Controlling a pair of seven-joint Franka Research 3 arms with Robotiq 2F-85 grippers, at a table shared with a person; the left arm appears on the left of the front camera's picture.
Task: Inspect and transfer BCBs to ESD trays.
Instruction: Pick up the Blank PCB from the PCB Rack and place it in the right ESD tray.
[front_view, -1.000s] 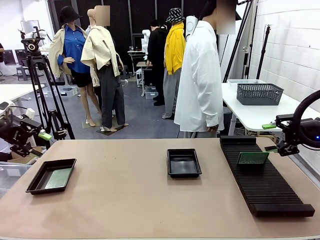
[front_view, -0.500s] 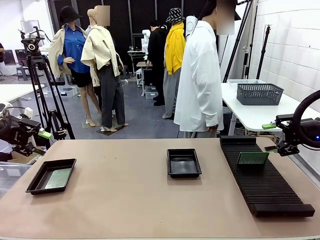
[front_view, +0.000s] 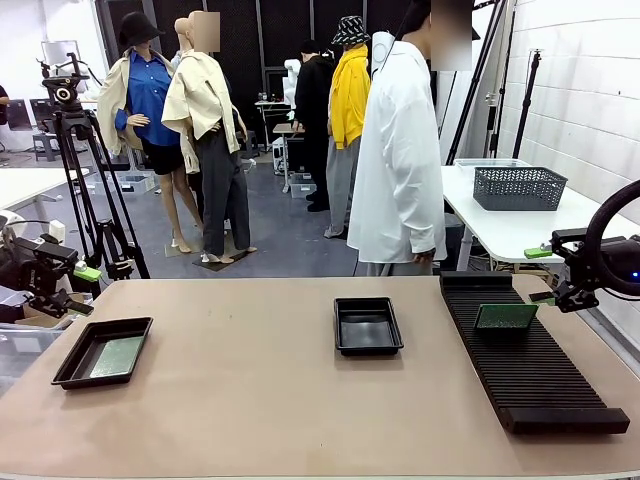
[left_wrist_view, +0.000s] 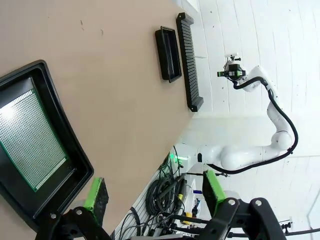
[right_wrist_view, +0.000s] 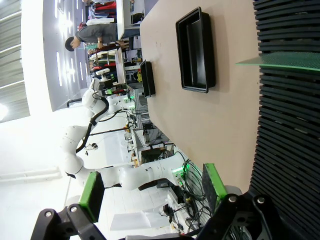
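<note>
Left tool (front_view: 84, 290) turned in place, released; BCB (front_view: 505, 316) stands upright in rack (front_view: 530, 370), long axis crosswise

Front camera faces twelve o'clock over the tan table (front_view: 250, 400); sideways-rolled wrist cameras at nine and three share the central black plastic tray (front_view: 368, 326).

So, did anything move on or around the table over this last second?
The open, empty left gripper turned slightly in place beside the table's left edge, near the shallow black plastic tray holding a flat green circuit board. Nothing was grasped or released. The open right gripper, the empty middle black tray and the green board standing in the long black ribbed rack stayed put.
</note>
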